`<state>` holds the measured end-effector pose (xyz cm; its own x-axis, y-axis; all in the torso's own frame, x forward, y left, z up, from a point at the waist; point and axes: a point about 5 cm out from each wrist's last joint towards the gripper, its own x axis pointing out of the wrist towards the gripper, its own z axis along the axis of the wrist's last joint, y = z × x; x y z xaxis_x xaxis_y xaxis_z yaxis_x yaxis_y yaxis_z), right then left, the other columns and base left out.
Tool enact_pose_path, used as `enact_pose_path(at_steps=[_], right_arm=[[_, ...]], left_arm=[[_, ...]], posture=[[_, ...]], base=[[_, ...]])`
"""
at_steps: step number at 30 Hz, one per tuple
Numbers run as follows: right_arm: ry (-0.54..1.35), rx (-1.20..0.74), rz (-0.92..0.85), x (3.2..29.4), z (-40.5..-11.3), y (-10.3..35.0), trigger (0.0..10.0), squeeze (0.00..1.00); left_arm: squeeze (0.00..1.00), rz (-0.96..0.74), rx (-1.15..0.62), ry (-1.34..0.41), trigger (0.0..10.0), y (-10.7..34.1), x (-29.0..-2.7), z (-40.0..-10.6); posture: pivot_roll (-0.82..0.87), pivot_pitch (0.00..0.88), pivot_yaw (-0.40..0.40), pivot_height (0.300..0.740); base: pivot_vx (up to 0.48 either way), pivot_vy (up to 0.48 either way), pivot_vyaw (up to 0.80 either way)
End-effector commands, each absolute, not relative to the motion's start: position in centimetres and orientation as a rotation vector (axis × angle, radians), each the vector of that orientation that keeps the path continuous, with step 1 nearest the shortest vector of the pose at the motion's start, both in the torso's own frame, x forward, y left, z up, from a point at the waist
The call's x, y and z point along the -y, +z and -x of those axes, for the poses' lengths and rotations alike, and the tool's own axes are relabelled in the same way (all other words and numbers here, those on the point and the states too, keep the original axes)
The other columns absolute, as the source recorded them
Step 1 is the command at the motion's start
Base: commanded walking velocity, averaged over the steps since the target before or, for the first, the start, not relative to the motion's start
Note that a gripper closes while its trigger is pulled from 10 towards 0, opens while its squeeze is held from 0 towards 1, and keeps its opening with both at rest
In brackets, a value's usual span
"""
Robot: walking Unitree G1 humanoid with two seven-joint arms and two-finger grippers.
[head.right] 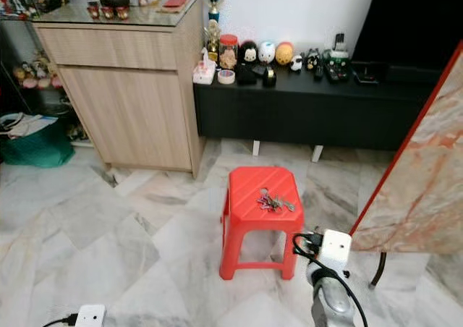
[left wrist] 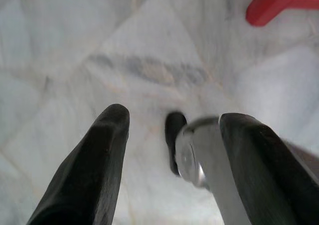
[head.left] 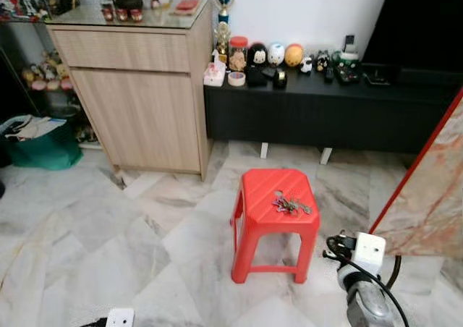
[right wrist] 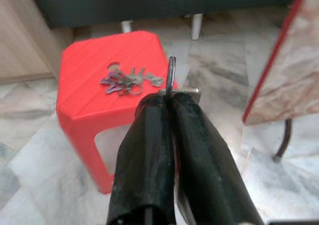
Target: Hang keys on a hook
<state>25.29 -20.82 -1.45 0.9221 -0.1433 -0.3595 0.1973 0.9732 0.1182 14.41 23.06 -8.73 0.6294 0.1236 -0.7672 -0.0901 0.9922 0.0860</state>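
Note:
A bunch of keys [head.left: 291, 205] lies on top of a red plastic stool [head.left: 264, 186] standing on the marble floor. In the right wrist view the keys [right wrist: 124, 80] lie just beyond my right gripper [right wrist: 167, 98], which is shut on a small dark hook [right wrist: 171, 73] with a metal plate, held over the floor just to the right of the stool [right wrist: 89, 85]. My right arm [head.left: 365, 302] rises at the lower right. My left gripper [left wrist: 172, 118] hangs open over the bare floor, with a silver and black part of my own body behind its fingers.
A wooden cabinet [head.left: 137, 103] stands at the back left, beside a low black console [head.left: 325, 113] carrying several figurines. A marble-patterned board with a red edge [head.left: 427, 197] leans close to the stool's right. A green bag [head.left: 40, 150] sits far left.

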Motion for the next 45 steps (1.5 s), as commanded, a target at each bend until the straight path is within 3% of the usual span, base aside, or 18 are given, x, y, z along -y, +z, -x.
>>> enact_pose_path(at_steps=[1, 9, 18, 25, 45], right_arm=[[-0.168, -0.338, -0.164, 20.4, -25.9, -1.1, 10.0, 0.0], [-0.165, -0.338, -0.262, 19.9, -26.1, -1.0, 10.0, 0.0], [-0.109, -0.291, -0.19, 20.4, -26.4, -0.1, 10.0, 0.0], [-0.26, -0.249, -0.227, 21.9, -26.7, 0.6, 10.0, 0.0], [-0.231, -0.254, -0.209, 21.1, -26.9, 0.6, 10.0, 0.0]], left_arm=[[0.0, -0.044, -0.901, 0.132, 10.0, -8.8, -23.4, -14.0], [0.0, -0.045, -0.91, 0.128, 10.0, -8.9, -23.5, -13.9], [0.0, -0.055, -0.911, 0.12, 10.0, -8.8, -23.6, -14.2], [0.0, -0.054, -0.911, 0.125, 10.0, -8.7, -23.7, -14.4], [0.0, -0.049, -0.913, 0.119, 10.0, -8.8, -23.3, -14.3]], posture=[[0.08, 0.0, -0.058, 0.74], [0.06, 0.0, -0.041, 0.74], [0.05, 0.0, -0.03, 0.74], [0.06, 0.0, -0.031, 0.74], [0.07, 0.0, -0.043, 0.74]], base=[[0.0, -0.3, 0.0], [0.0, -0.301, 0.0], [0.0, -0.301, 0.0], [0.0, -0.301, 0.0], [0.0, -0.302, 0.0]])
